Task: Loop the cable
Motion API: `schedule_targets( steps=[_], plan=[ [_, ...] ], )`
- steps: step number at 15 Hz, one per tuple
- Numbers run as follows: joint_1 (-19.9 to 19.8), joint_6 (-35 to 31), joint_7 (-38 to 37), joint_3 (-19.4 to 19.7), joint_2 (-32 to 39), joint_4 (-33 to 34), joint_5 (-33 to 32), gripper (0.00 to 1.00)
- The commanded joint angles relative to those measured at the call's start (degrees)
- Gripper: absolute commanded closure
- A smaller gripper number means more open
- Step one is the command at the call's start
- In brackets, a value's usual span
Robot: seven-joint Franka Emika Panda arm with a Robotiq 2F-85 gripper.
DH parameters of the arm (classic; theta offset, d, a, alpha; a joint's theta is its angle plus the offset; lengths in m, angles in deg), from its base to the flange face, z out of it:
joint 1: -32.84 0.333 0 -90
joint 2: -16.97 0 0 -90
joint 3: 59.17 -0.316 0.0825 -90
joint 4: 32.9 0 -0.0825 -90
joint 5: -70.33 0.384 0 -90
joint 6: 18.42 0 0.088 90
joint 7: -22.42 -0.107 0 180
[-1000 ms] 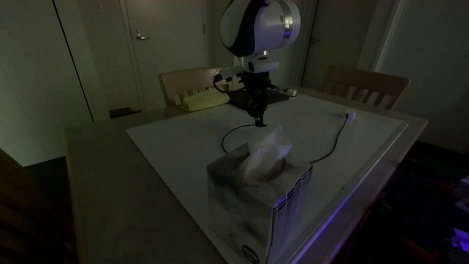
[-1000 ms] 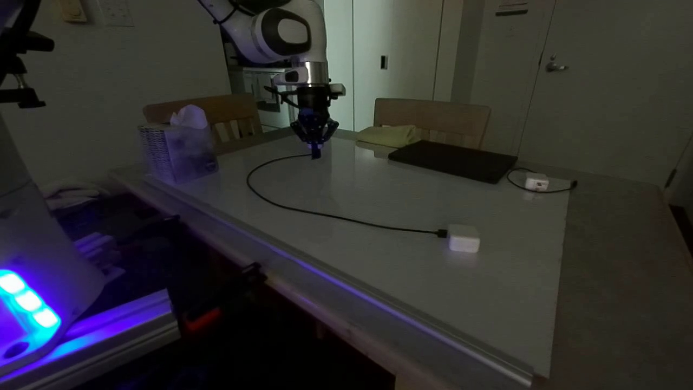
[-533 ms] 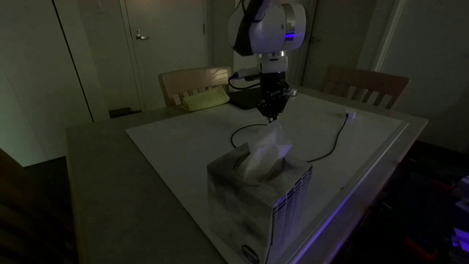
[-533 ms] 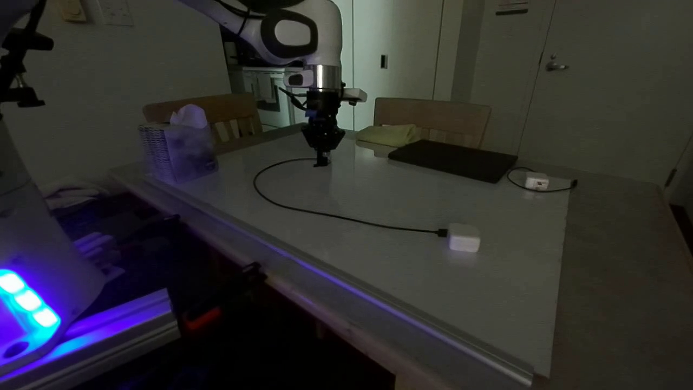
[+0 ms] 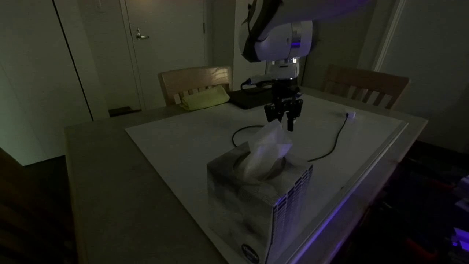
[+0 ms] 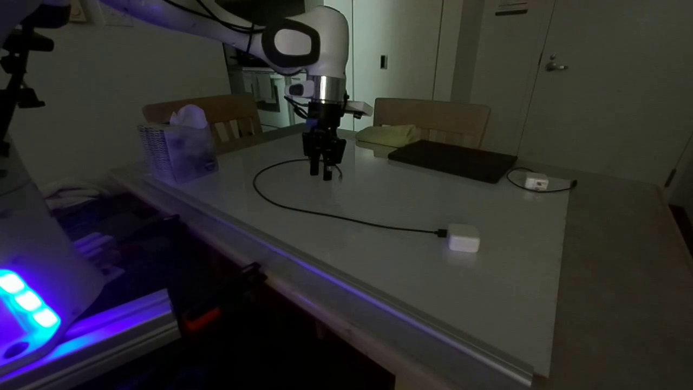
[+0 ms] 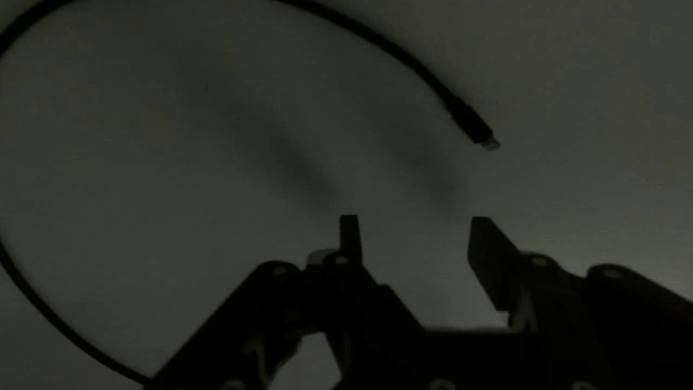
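Observation:
The black cable lies in a wide curve on the white board, one end plugged into a white charger block. In an exterior view the tissue box hides part of the cable. Its free end, a dark connector with a small light plug tip, shows in the wrist view beyond and to the right of the fingertips, touching neither. My gripper is open, with a gap and nothing between its fingers. In both exterior views the gripper points down over the board, near that free end.
A tissue box stands on the white board. Towards the back lie a flat dark pad and a folded yellow cloth. Another white adapter with a short black cord sits beside the pad. Chairs stand around the table.
The jaws have opened and let go of the cable's end. Before that, the gripper carried it across the board, rightward in both exterior views; the cable's curve shifted the same way.

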Motion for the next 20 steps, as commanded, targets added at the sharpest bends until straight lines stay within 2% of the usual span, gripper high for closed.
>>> schedule_targets(
  steps=[1, 3, 5, 6, 10, 15, 19, 20],
  plan=[
    [1.5, 3.1, 0.0, 2.8, 2.8, -0.2, 1.2, 0.13],
    [1.8, 4.1, 0.0, 3.8, 2.4, 0.3, -0.3, 0.00],
    [1.7, 5.0, 0.4, 4.4, 0.0, 1.1, -3.0, 0.00],
    [-0.1, 1.7, 0.5, 2.0, -6.6, 1.3, -8.3, 0.00],
    [-2.3, 2.6, 5.4, 0.9, -13.0, 2.9, -19.3, 0.00],
    [-4.8, 0.0, 10.5, -4.3, -18.9, 3.9, -38.3, 0.00],
    [-5.7, -7.0, 8.3, -10.1, -23.1, 1.5, -54.1, 0.00],
    [-7.4, -5.3, 4.4, -11.3, -24.3, 2.9, -55.1, 0.00]
  ],
)
